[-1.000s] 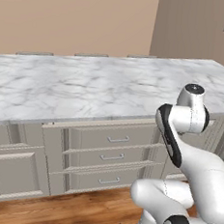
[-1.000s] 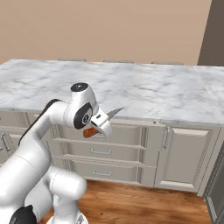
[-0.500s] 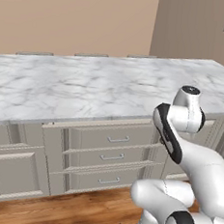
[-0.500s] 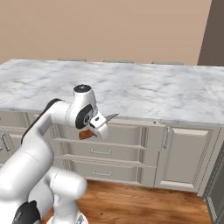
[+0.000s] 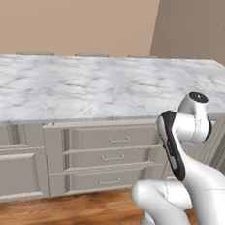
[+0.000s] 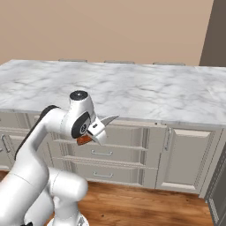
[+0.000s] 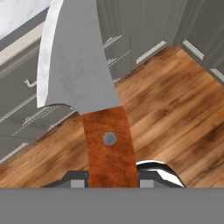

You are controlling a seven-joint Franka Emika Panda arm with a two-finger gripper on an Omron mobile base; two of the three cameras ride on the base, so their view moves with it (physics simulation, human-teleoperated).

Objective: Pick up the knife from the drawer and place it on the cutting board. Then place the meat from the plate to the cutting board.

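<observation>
Small kitchen knife with reddish-brown handle and silver-grey blade sits in the two-finger gripper, jaws closed on the lower end of the handle; blade runs up the centre of the hand view toward the top edge, rivet visible mid-handle. In the right base view the same knife juts from the hand at left centre, blade tip pointing right, in front of the grey panelled cabinet fronts and below the edge of the white marble counter. Hand view background: wooden floor at right, drawer fronts with bar handles at upper left. Knife is out of the drawer, so the carry step looks underway. Cannot spot cutting board, plate or meat on the counter from here. Risks, as I judge them: grip is low on the handle, so the blade's weight could pivot the knife between the fingers during a swing; blade tip could clip the counter edge on the way up.
</observation>
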